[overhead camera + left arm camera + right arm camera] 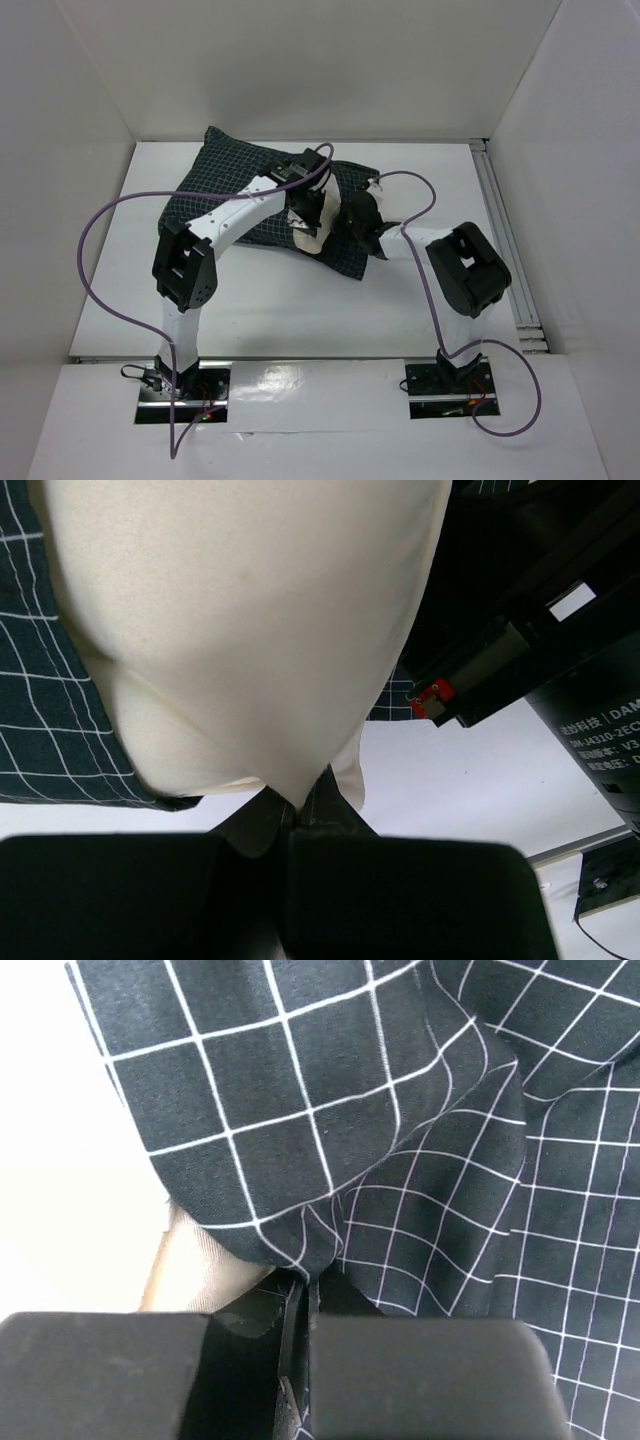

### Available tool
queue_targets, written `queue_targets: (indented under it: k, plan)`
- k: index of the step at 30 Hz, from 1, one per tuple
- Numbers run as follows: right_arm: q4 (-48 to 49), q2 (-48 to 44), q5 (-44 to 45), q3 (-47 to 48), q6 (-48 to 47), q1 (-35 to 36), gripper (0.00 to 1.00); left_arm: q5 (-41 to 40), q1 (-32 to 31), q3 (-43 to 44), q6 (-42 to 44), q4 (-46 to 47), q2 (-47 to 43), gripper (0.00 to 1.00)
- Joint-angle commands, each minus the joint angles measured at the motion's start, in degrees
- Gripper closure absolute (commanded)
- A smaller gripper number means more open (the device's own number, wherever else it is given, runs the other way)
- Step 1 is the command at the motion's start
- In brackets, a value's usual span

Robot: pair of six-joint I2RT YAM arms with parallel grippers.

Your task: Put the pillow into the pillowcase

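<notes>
Jaws above white table (300, 310), white walls (300, 60)

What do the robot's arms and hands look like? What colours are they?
The left arm and right arm have white links joined by chunky black joints, and a purple cable loops from each. The left hand and right hand have blocky black fingers. A black motor carries white lettering, with a small red clip nearby.

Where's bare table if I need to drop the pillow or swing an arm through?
Bare table lies between the pillowcase and the arm bases, and far right between pillowcase and rail. Crowded at the pillow, where the left end effector and right end effector grip cloth.
</notes>
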Motion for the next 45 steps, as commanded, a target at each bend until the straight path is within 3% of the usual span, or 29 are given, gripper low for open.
queue_targets:
  k: [1, 4, 15, 20, 26, 33, 34, 35, 39, 41, 45]
  plan:
    - [2.41, -1.38, 0.02, 0.75, -1.99, 0.60, 1.00, 1.04, -0.14, 4.41, 0.39, 2.38, -0.31, 1.00]
    - [0.75, -5.69, -1.73, -2.06, -6.03, 1.12, 1.00, 0.35, -0.14, 6.08, -2.07, 2.38, 0.31, 1.00]
    - [-5.49, -24.75, -24.04, -8.13, -24.74, 6.57, 1.00, -4.75, 3.38, 6.17, -18.05, 11.43, 2.68, 1.00]
    - [-7.52, -31.70, -31.44, -8.12, -28.53, 7.10, 1.00, -4.42, 3.38, 6.17, -19.21, 14.06, 4.09, 1.00]
    - [-6.29, -39.79, -31.97, -6.64, -28.54, 6.31, 1.00, -3.88, 2.77, 4.06, -19.21, 14.76, 7.95, 1.00]
    - [-11.74, -36.82, -26.36, -6.19, -31.44, 5.78, 1.00, 0.17, 2.06, 5.02, -16.14, 13.11, 3.49, 1.00]
    - [-11.74, -36.81, -25.65, -6.98, -31.44, 5.17, 1.00, 1.12, 2.06, 5.98, -15.09, 11.88, 2.52, 0.96]
    - [-12.35, -35.42, -25.12, -7.68, -31.44, 4.64, 1.00, 2.09, 2.06, 8.43, -12.47, 10.48, 1.64, 0.79]
    - [-12.97, -32.34, -23.98, -9.71, -32.67, 3.59, 1.00, 3.32, 2.06, 13.37, -7.63, -0.14, -0.91, 0.28]
    - [-12.45, -30.76, -23.98, -9.71, -33.28, 2.45, 1.00, 5.08, 2.58, 12.77, -6.39, -1.57, -2.58, 0.23]
    - [-13.32, -27.94, -23.98, -7.35, -34.08, 1.92, 1.00, 5.54, 4.08, 7.32, -5.85, -0.62, -6.63, 0.24]
